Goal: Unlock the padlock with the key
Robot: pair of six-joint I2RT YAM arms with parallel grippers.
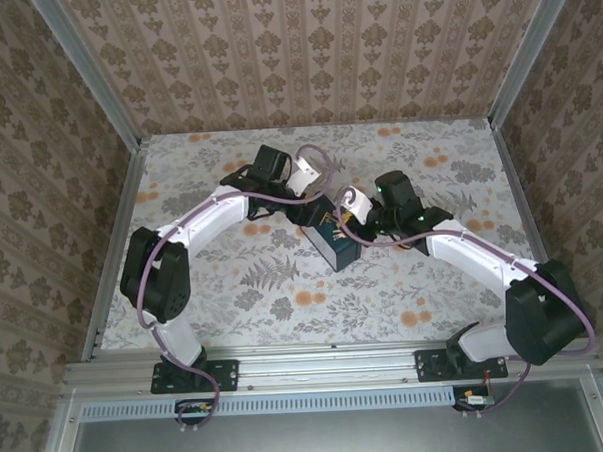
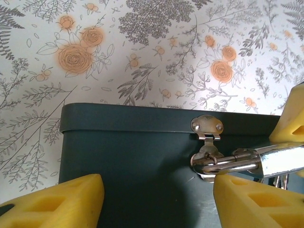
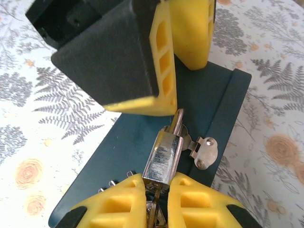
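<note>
At the moment inspected, the small silvery metal padlock with blocky body and thin curved shackle (image 3: 164,154) was hooked through the small riveted metal hasp (image 3: 203,151) of the dark blue rectangular tin (image 2: 133,161). The tin lay on the floral-patterned surface (image 2: 142,52) between the two arms. The right tool (image 3: 159,184) was closed upon the lower end of the padlock body, with a yellow pad (image 3: 114,202) on either side. It held the body out from the tin rather than letting it dangle, which was judged to steady the lock and present its keyway. The thin dark-silvery key (image 3: 154,213) appeared as slim metal at the base of the padlock, low between those pads. Whether it was seated in the keyway could not be told. The left tool (image 2: 156,202) stood partly open over the tin and held nothing, with the shackle just beside one of its pads (image 2: 256,199). Whether its pads touched the tin could not be told. That placing was judged preparatory, either to brace the tin or to reach for the key. The shackle appeared closed into the body, so the lock was assessed as not yet opened. Risk noted: the two tools were crowded close about the hasp, leaving little room to turn a key.
</note>
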